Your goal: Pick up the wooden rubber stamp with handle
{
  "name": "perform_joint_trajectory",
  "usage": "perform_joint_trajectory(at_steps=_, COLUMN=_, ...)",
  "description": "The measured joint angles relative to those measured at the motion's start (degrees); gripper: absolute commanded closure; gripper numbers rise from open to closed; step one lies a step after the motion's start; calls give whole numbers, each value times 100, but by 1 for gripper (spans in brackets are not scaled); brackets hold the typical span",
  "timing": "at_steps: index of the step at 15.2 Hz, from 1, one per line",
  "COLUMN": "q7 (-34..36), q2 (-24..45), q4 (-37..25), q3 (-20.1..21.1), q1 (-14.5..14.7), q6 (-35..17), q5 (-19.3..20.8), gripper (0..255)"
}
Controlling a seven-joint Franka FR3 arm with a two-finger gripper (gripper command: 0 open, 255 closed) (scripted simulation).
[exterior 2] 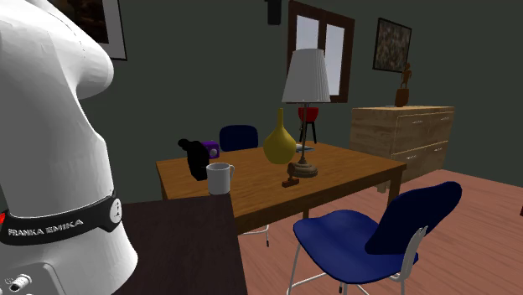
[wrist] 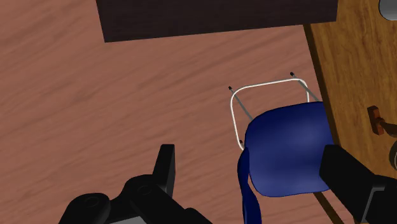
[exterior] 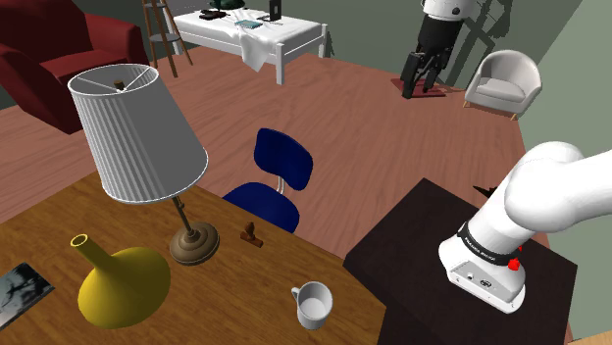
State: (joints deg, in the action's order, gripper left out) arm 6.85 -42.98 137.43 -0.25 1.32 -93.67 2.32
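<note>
In the shoulder view, the small brown stamp stands on the tabletop. It is close to the edge that faces the blue chair and just beside the round foot of the lamp. A yellow vase sits further in from that edge. A white mug stands near the edge that faces the dark stand. The black pincer hangs in the air, well apart from the stamp, with its fingers parted and nothing between them.

In the second exterior view, the stamp is near the tabletop's edge on the blue chair's side, just in front of the lamp's foot. The vase is behind it. The mug stands near the corner closest to the white arm.

In the wrist view, the pincer is wide open and grips nothing. The chair's seat lies below, between the fingers, over the reddish floor. The stamp rests just inside the tabletop's edge beside the chair, outside the span of the fingers.
</note>
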Motion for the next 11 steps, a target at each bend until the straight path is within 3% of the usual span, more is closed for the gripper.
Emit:
perform_joint_trajectory(at_steps=2, q7=40, q2=21, q4=37, q3=36, q1=19, q6=-53, q5=-28, gripper=0)
perform_joint_trajectory(at_steps=11, q7=732, q2=1025, q4=332, q3=694, q1=353, q6=-1275, q5=-463, gripper=0)
